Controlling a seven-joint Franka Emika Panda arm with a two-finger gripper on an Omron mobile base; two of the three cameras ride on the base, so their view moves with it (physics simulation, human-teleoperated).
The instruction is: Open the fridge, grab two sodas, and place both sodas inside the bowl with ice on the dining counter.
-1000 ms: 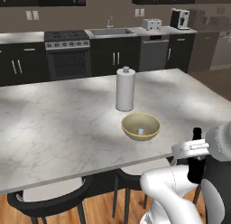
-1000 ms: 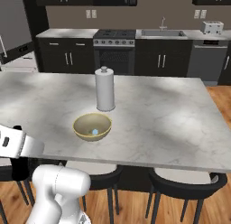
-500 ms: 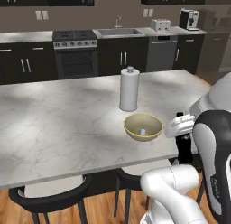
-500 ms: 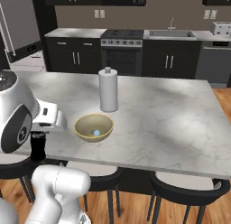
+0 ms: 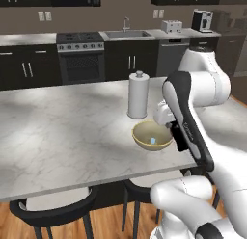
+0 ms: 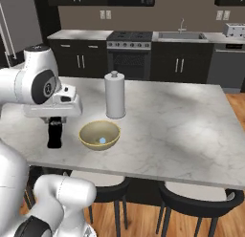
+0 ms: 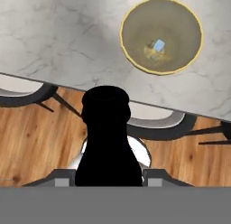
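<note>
My gripper (image 6: 56, 121) is shut on a nearly black soda bottle (image 6: 54, 134), which it holds upright by the neck. The bottle hangs near the front edge of the marble dining counter (image 6: 182, 131), a short way to one side of the tan-yellow bowl (image 6: 99, 134). In the left base view the bottle (image 5: 180, 138) sits just right of the bowl (image 5: 151, 135), partly behind my forearm. The hand view looks down past the bottle (image 7: 108, 137) at the bowl (image 7: 180, 20), which holds a pale blue ice cube (image 7: 158, 45). A grey slice of the fridge (image 6: 21, 26) shows at the far left.
A white paper towel roll (image 6: 115, 95) stands upright just behind the bowl. Black stools (image 6: 201, 207) are tucked under the counter's front edge over a wooden floor. Black cabinets, a stove (image 6: 131, 52) and a sink (image 6: 182, 36) line the back wall.
Both base views have shifted, so the base has moved. The arm has swung up and in, bringing the bottle from off the counter's side to right beside the bowl.
</note>
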